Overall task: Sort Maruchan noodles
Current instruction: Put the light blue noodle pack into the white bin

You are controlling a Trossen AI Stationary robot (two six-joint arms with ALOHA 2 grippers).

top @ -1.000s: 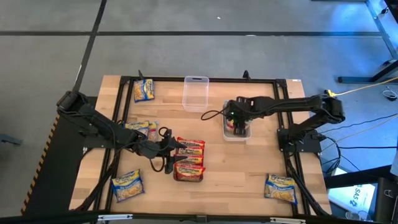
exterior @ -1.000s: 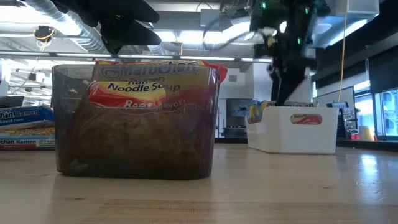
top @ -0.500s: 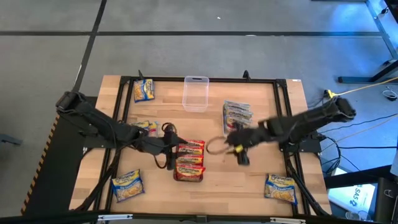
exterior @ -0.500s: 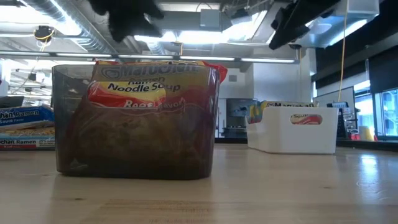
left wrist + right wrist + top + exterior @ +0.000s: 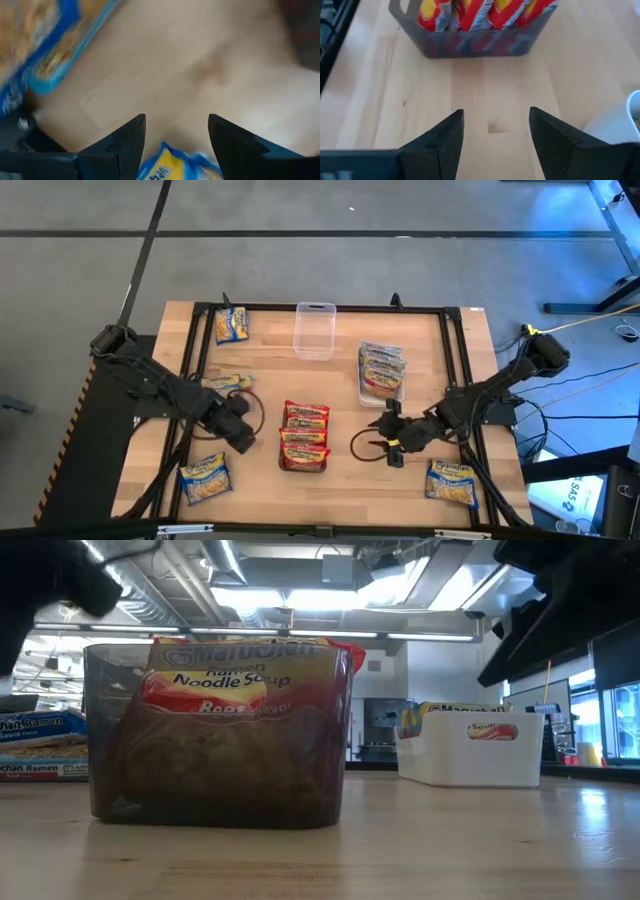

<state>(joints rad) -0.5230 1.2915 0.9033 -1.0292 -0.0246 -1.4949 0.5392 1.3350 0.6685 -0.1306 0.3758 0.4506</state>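
The noodle packets are small flat plastic rectangles printed with yellow noodles, some trimmed in red, some in blue, some in a pinkish orange. Four red packets (image 5: 303, 435) stand packed on edge in a dark grey bin (image 5: 215, 800) near the middle of the table (image 5: 340, 480); from above their long sides run across the table. In the low view the front one reads "Ramen Noodle Soup" above the bin's rim. A white bin (image 5: 381, 394) further back and to the right holds several pinkish packets (image 5: 382, 365), also stacked with long sides crosswise. A clear bin (image 5: 314, 330) sits at the back.

Blue packets lie flat and loose: one at the back left corner (image 5: 231, 325), long axis running front to back; one at the left edge (image 5: 226, 383), lying crosswise beside the left arm; one at the front left (image 5: 205, 478), slightly skewed; one at the front right corner (image 5: 450, 481), also skewed.

The left gripper (image 5: 240, 438) hovers between the left-edge packet and the front-left one, fingers spread with nothing between them; its wrist view shows a blue and yellow packet (image 5: 177, 164) just below the fingertips. The right gripper (image 5: 392, 442) hangs low over bare wood between the grey bin and the front-right packet, fingers apart and unloaded.
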